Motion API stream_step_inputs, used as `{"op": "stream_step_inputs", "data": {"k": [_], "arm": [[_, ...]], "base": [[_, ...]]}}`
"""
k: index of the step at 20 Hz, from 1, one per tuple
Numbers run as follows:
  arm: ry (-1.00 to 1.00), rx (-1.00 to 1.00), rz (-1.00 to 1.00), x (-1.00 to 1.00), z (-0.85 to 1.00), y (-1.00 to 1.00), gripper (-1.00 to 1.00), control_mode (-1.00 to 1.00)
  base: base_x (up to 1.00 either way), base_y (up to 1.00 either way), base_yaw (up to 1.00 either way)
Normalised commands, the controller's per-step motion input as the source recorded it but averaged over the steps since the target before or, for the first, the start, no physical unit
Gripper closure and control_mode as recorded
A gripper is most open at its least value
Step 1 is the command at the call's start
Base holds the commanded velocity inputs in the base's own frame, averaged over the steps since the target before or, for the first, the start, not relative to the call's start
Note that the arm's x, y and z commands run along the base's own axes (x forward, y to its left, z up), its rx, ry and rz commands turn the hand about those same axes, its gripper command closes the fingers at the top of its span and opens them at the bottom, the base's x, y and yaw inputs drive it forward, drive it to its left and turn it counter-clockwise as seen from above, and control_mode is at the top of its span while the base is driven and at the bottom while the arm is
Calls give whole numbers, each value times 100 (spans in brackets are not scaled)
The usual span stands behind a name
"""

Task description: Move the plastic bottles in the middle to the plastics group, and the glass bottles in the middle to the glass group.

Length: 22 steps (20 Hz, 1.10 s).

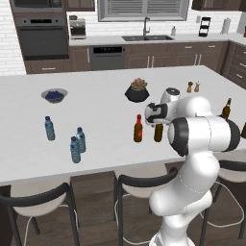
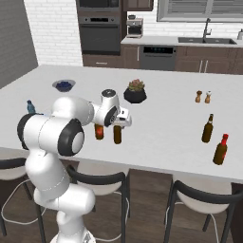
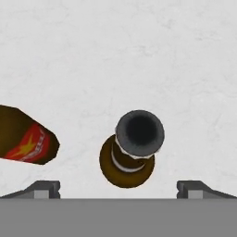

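Left base view shows the white tabletop point(image 1: 105, 139) carrying a bowl of dark berries point(image 1: 54, 95) and three water bottles point(image 1: 75, 150) at left. Mid-table, the reddish-brown bottle point(image 1: 138, 129) and olive-amber bottle point(image 1: 158, 132) stand upright, necks up. Above the amber one hangs the end effector point(image 3: 118, 189), fingers spread wide either side of its mouth, touching nothing. Two glass bottles point(image 2: 208, 128) stand well apart on the right.
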Motion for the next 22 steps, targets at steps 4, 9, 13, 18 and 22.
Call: {"op": "stream_step_inputs", "data": {"k": [4,9,13,18,22], "arm": [[0,0,0,23,0,0,-100,-100],[0,0,0,1,0,-5,-100,-100],[0,0,0,0,-9,-3,-100,-100],[0,0,0,0,-18,0,-100,-100],[0,0,0,0,-14,0,-100,-100]], "base": [[0,0,0],[0,0,0],[0,0,0],[0,0,0],[0,0,0]]}}
